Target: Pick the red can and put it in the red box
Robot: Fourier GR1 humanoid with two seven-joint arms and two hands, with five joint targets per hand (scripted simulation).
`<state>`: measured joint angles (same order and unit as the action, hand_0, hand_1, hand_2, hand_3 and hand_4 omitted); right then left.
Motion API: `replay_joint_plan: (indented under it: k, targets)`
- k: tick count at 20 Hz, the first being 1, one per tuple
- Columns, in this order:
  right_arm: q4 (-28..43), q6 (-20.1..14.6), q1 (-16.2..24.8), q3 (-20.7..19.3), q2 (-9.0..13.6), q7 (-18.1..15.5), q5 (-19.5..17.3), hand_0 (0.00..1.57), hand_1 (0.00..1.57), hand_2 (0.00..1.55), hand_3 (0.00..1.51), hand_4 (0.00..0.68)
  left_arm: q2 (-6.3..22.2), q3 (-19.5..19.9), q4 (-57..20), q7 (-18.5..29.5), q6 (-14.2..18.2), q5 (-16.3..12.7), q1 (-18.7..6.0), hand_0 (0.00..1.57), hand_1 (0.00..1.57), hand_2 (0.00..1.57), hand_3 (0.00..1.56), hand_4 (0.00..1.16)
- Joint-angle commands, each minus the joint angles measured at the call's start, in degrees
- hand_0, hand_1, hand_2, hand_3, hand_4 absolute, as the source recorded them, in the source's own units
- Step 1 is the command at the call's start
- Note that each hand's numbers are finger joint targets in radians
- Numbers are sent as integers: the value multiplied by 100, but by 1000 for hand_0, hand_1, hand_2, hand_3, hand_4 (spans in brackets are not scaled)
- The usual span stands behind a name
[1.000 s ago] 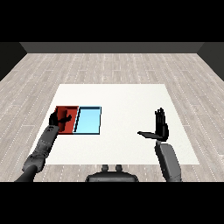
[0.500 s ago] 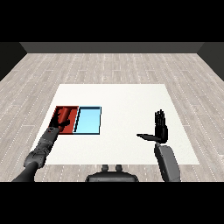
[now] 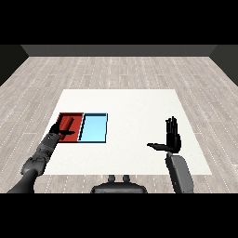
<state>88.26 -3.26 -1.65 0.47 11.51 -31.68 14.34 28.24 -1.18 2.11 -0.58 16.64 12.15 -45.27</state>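
The red can [image 3: 70,123] lies in the red tray [image 3: 74,138] at the table's left. It shows as a darker red shape against the tray floor. My left hand [image 3: 57,130] is at the tray's near-left edge, just beside the can, with its fingers relaxed and stretched over the tray; it holds nothing. Far to the right, my right hand [image 3: 173,138] is raised above the table with straight fingers pointing up and the thumb sticking out to the left.
The light blue tray [image 3: 94,128] touches the red tray's right side. The white table [image 3: 135,107] ends in a near edge just in front of my forearms, with grey wooden floor beyond it.
My left hand has drawn back toward me and to the left, from over the red tray to its near-left edge. The can stays in the tray. My right hand has barely moved.
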Motion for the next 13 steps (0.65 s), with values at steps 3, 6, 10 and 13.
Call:
replay_joint_plan:
  k: [3,6,10,13]
  targets:
    - [8,11,-32,33,-43,-141,-90,0,0,0,0,0,-236,746,574,909,1036,-714,179,0,0,0,0,0]
    - [94,71,10,89,-45,-34,-38,0,0,0,0,0,-280,1502,1286,2180,608,-1498,344,0,0,0,0,0]
    - [138,187,96,74,-60,-47,90,0,0,0,0,0,-656,1850,2232,3535,-39,-1986,279,0,0,0,0,0]
    - [142,282,189,161,-39,-153,7,0,0,0,0,0,-842,1819,2879,4134,-536,-2150,709,0,0,0,0,0]
